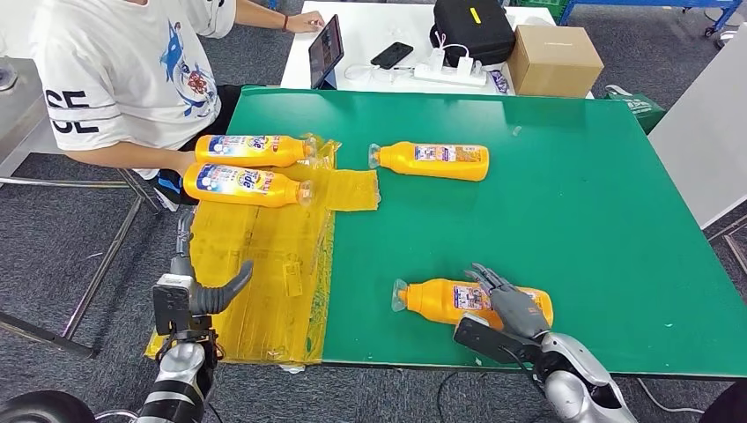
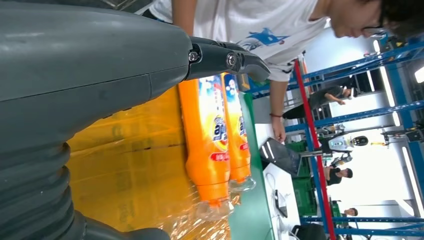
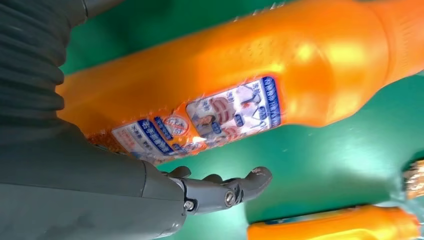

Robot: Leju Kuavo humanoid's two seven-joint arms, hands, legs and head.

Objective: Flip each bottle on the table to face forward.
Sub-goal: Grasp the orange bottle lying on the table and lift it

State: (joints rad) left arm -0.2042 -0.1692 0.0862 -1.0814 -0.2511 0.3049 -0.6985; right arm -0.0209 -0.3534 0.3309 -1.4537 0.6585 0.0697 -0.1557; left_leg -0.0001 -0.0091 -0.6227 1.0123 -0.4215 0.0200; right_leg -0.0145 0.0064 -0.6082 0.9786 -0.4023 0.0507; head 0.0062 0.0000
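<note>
Several orange bottles lie on their sides on the green table (image 1: 581, 220). The nearest bottle (image 1: 436, 300) lies near the front edge with its cap to the left. My right hand (image 1: 509, 304) reaches over its base end with fingers spread. Up close, this bottle (image 3: 280, 65) shows a small-print label, and my thumb (image 3: 225, 187) stays apart from it with green between them. Another bottle (image 1: 436, 160) lies at the centre back. Two bottles (image 1: 251, 150) (image 1: 242, 185) lie side by side on the yellow sheet (image 1: 255, 282). My left hand (image 1: 198, 295) hangs open at the front left.
A person in a white T-shirt (image 1: 123, 70) sits at the back left, an arm close to the two bottles. Behind the green table stands a white table (image 1: 370, 26) with a tablet, a phone, a black bag (image 1: 471, 31) and a cardboard box (image 1: 553, 57).
</note>
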